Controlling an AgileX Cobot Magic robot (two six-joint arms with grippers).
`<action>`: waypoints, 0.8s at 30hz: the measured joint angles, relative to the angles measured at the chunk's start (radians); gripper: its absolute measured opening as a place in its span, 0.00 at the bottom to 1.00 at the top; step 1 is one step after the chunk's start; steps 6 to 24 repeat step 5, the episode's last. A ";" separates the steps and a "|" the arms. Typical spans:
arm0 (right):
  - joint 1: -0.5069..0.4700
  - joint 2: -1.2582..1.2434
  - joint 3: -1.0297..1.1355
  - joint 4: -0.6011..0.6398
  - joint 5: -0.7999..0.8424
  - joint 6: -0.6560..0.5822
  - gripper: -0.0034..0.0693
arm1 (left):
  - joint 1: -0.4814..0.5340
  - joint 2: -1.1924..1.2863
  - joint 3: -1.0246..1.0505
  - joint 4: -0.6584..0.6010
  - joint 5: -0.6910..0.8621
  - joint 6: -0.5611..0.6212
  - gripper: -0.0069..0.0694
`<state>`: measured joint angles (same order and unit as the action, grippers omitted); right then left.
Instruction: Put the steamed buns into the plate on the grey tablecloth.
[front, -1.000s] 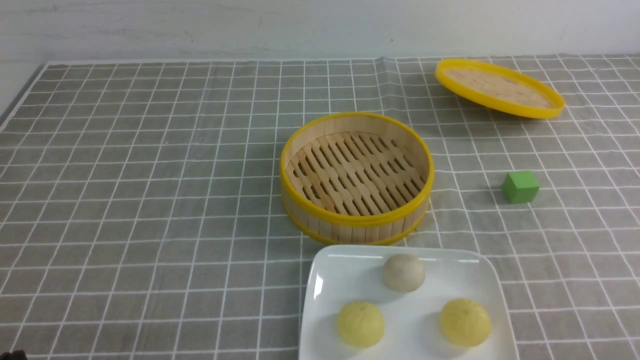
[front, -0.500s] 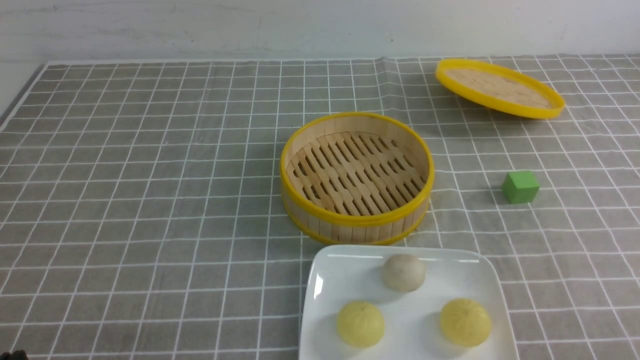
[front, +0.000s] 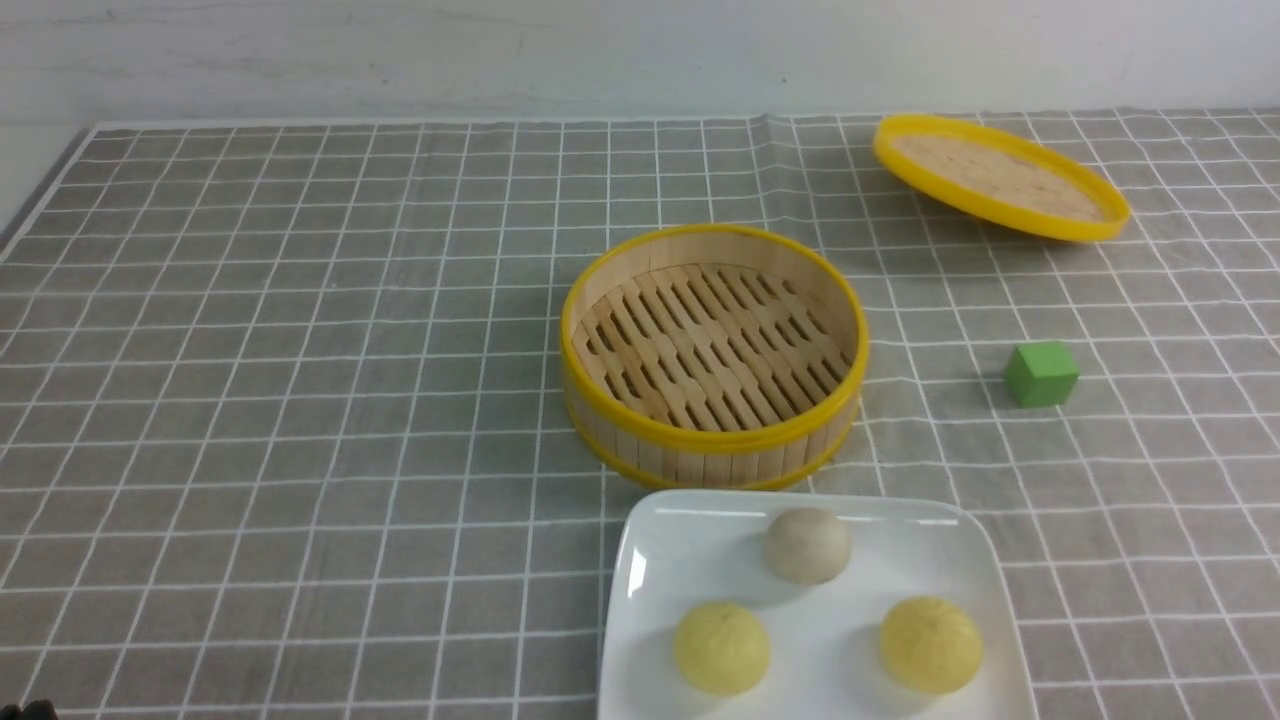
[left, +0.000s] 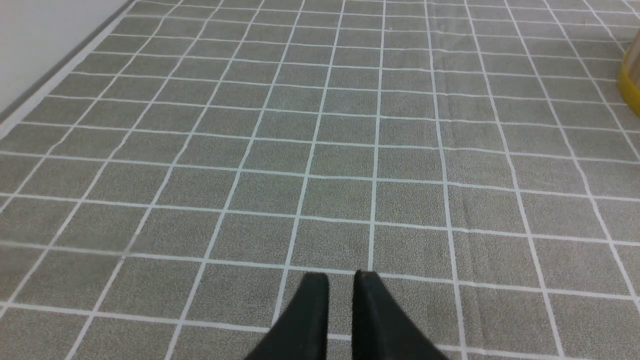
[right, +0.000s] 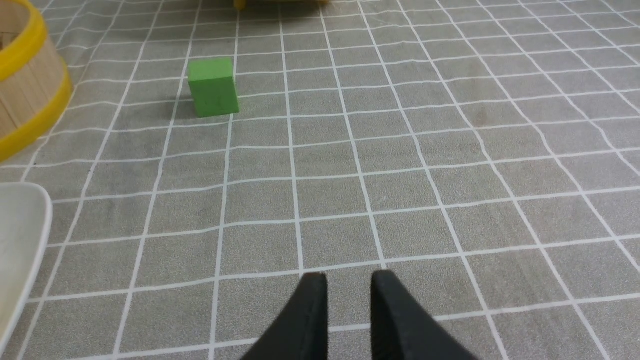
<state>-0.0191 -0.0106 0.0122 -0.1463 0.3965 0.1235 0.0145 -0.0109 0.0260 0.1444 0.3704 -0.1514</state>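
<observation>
Three steamed buns lie on the white square plate at the front of the grey tablecloth: an off-white one at the back, a pale yellow one front left, and another pale yellow one front right. My left gripper is part open and empty, low over bare cloth well to the left of the plate. My right gripper is part open and empty over bare cloth to the right of the plate, whose corner shows in the right wrist view. Neither gripper's fingertips show in the front view.
An empty bamboo steamer basket with a yellow rim stands just behind the plate. Its flat yellow-rimmed lid lies tilted at the back right. A green cube sits right of the basket, ahead of my right gripper.
</observation>
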 joint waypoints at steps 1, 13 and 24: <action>0.000 0.000 0.000 0.000 0.000 0.000 0.27 | 0.000 0.000 0.000 0.000 0.000 0.000 0.23; 0.000 0.000 0.000 0.000 0.000 0.000 0.27 | 0.000 0.000 0.000 0.000 0.000 0.000 0.23; 0.000 0.000 0.000 0.000 0.000 0.000 0.27 | 0.000 0.000 0.000 0.000 0.000 0.000 0.23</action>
